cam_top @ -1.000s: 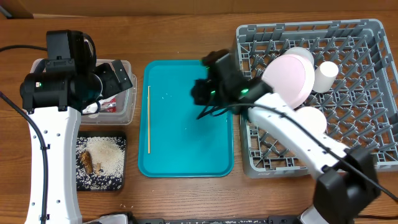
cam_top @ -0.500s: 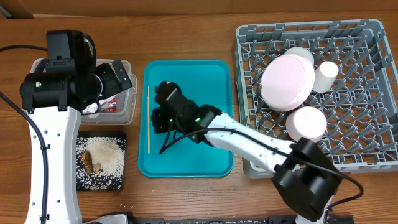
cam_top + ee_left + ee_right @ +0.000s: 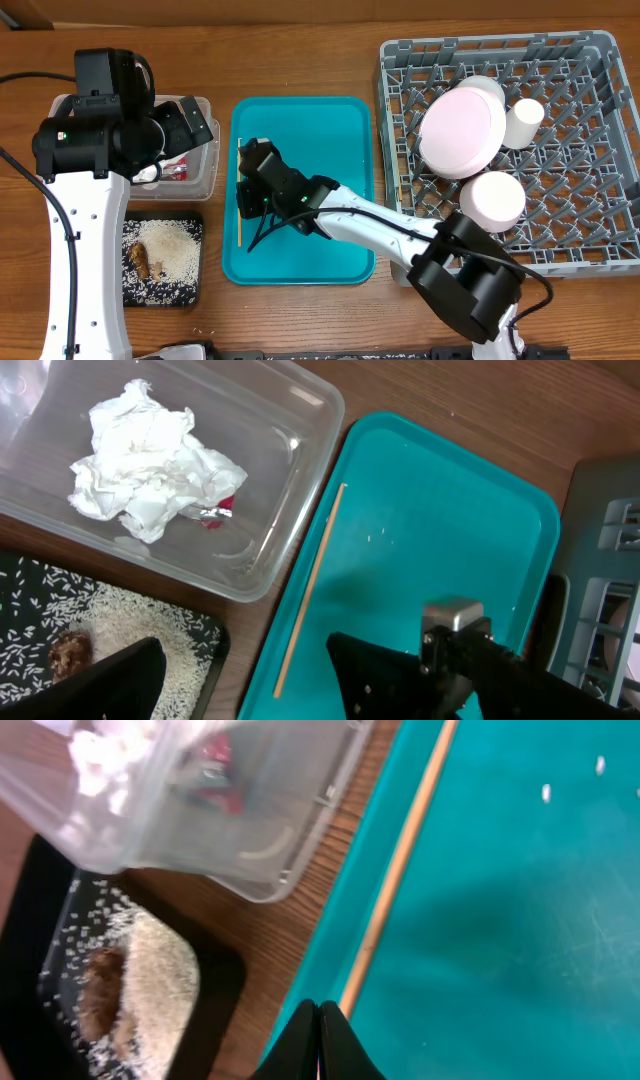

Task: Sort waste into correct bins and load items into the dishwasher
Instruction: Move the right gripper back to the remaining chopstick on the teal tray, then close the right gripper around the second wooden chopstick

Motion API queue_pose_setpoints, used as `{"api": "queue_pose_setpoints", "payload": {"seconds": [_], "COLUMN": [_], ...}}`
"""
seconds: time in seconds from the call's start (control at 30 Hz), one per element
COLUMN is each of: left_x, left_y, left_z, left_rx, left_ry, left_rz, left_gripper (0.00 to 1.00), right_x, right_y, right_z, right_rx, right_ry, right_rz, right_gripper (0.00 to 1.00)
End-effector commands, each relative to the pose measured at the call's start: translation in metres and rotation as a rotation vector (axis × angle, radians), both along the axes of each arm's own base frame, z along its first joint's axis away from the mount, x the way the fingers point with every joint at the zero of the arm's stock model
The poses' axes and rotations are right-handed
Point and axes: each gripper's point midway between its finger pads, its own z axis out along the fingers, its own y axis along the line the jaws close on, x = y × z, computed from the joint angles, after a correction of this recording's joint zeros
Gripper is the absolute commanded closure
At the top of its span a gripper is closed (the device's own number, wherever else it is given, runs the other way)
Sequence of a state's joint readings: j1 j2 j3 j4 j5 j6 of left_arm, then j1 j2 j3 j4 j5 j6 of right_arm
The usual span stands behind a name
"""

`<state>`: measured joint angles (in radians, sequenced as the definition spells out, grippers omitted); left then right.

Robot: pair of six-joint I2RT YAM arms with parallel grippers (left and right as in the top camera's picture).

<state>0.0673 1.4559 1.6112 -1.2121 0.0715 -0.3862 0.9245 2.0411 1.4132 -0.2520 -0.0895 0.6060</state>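
One wooden chopstick (image 3: 239,175) lies along the left edge of the teal tray (image 3: 320,130); it also shows in the left wrist view (image 3: 310,590) and the right wrist view (image 3: 400,870). My right gripper (image 3: 252,240) (image 3: 318,1010) is shut, its tips low beside the chopstick's middle. My left gripper (image 3: 190,125) (image 3: 243,648) is open and empty above the clear tub (image 3: 290,430), which holds the white napkin (image 3: 150,460) and red wrapper (image 3: 215,510). The black tray (image 3: 190,225) holds rice (image 3: 165,250) and a brown scrap (image 3: 140,262).
The grey rack (image 3: 580,200) at the right holds the pink plate (image 3: 462,132), a bowl (image 3: 492,198), another bowl (image 3: 483,90) behind the plate and the cup (image 3: 523,122). A few rice grains (image 3: 572,780) lie on the teal tray.
My right arm has swung left from the rack's edge across the teal tray to the chopstick's middle. The chopstick and the left arm have not moved.
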Motion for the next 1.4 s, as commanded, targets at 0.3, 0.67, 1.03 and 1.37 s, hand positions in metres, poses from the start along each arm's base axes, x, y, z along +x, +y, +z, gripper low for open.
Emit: {"api": "queue_pose_setpoints", "payload": {"seconds": [0.3, 0.67, 1.03, 1.37], "left_x": [0.001, 0.001, 0.001, 0.001], "left_y": [-0.001, -0.001, -0.001, -0.001], "left_z": [0.006, 0.006, 0.006, 0.006], "left_rx": [-0.001, -0.001, -0.001, -0.001], "left_ry": [-0.017, -0.018, -0.018, -0.018], "left_rz": [0.004, 0.004, 0.004, 0.004], "left_gripper": [0.0, 0.0, 0.0, 0.0], "right_x": [-0.001, -0.016, -0.021, -0.018], "right_y": [0.004, 0.02, 0.023, 0.021], "right_z": [-0.031, -0.045, -0.066, -0.076], "right_rx": [-0.036, -0.03, -0.049, -0.084], "right_ry": [0.009, 0.006, 0.02, -0.01], "right_rz": [0.011, 0.051, 0.062, 0.103], "right_gripper": [0.96, 0.96, 0.96, 0.96]}}
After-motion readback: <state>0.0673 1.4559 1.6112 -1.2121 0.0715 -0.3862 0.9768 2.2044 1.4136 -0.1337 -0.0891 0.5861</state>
